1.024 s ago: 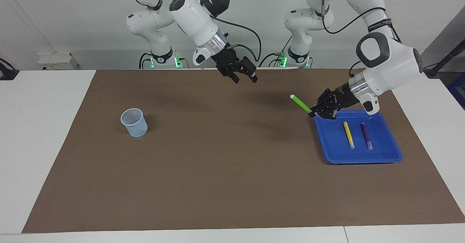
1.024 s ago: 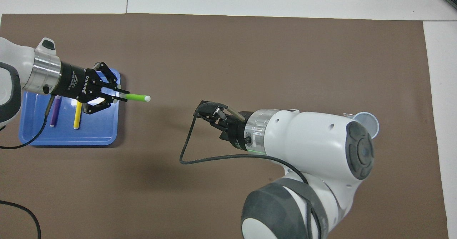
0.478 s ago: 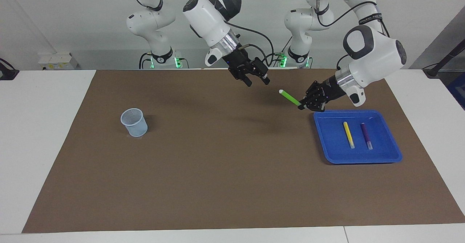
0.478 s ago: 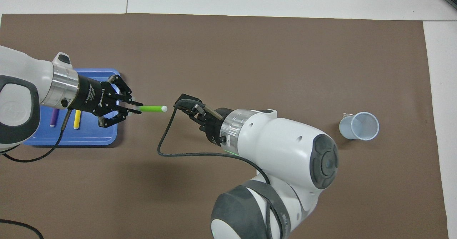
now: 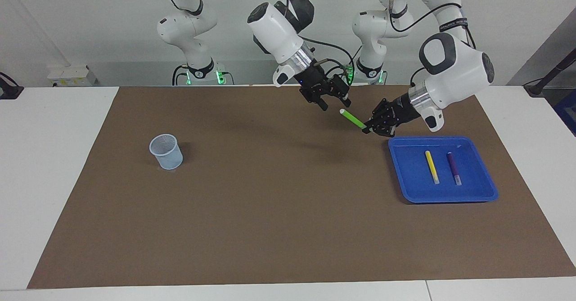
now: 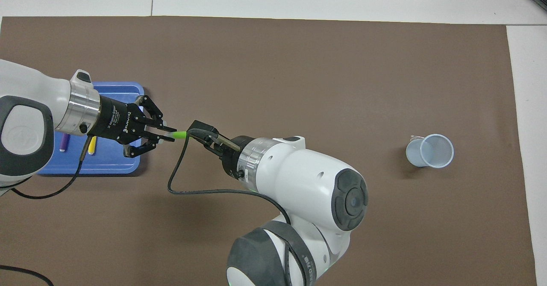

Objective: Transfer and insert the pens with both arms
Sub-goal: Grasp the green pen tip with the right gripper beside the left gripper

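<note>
My left gripper (image 5: 367,129) (image 6: 169,133) is shut on one end of the green pen (image 5: 352,119) (image 6: 180,135) and holds it in the air over the brown mat, beside the blue tray (image 5: 405,192) (image 6: 115,166). The pen's whitish cap points at my right gripper (image 5: 335,102) (image 6: 197,133). That gripper is open and hangs right at the cap end, and I cannot tell whether it touches. In the overhead view it covers the cap. The yellow pen (image 5: 432,167) (image 6: 91,145) and the purple pen (image 5: 454,168) (image 6: 64,142) lie side by side in the tray.
A pale blue mesh cup (image 5: 166,151) (image 6: 429,150) stands upright on the mat toward the right arm's end of the table. The white bases of my own two arms, with green lights (image 5: 198,69), stand at the robots' edge. White table surrounds the mat.
My left gripper has carried the green pen away from over the tray toward the table's middle. My right gripper has swung over to meet it and now hangs at the pen's cap end.
</note>
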Motion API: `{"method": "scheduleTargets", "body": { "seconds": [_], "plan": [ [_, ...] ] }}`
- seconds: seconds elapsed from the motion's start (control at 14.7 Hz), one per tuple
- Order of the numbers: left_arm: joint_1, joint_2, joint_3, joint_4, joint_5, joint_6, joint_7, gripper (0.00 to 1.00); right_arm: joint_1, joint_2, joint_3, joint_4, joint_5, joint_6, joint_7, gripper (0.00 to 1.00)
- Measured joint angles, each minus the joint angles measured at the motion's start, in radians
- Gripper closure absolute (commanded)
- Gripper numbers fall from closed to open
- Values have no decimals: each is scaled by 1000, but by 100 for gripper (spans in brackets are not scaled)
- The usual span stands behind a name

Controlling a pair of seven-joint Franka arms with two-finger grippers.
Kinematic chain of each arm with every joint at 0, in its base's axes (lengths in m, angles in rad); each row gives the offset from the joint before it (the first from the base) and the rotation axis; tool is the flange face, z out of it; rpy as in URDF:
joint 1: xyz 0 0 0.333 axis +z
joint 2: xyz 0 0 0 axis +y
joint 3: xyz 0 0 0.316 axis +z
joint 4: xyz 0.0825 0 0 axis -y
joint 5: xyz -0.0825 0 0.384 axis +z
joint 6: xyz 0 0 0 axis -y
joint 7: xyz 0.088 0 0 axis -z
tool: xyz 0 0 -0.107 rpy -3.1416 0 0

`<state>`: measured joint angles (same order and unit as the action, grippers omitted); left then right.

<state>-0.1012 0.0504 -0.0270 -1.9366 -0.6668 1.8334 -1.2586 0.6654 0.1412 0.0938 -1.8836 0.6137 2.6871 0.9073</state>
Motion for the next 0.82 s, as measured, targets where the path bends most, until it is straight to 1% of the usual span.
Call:
{"method": "scheduleTargets", "body": {
  "seconds": [0.2, 0.27, 0.41, 0.55, 0.68, 0.82],
  "plan": [
    [0, -7, 0, -8, -7, 0, 0, 100, 0, 0, -1, 0, 0, 1, 0, 2],
    [0, -9, 0, -11, -8, 0, 0, 100, -1, 0, -1, 1, 0, 2, 0, 5],
    [0, -13, 0, -16, -8, 0, -1, 100, -3, 1, -2, 6, 0, 3, 0, 9],
    [0, -15, 0, -23, -9, 0, -1, 100, -4, 4, -3, 15, 0, 3, 0, 16],
    [-1, -15, -2, -26, -10, 0, -1, 100, -3, 12, -3, 23, 0, 16, 0, 20],
    [-11, -15, -3, -27, -12, 0, -1, 100, -2, 31, -2, 27, 0, 45, 0, 29]
  ]
}}
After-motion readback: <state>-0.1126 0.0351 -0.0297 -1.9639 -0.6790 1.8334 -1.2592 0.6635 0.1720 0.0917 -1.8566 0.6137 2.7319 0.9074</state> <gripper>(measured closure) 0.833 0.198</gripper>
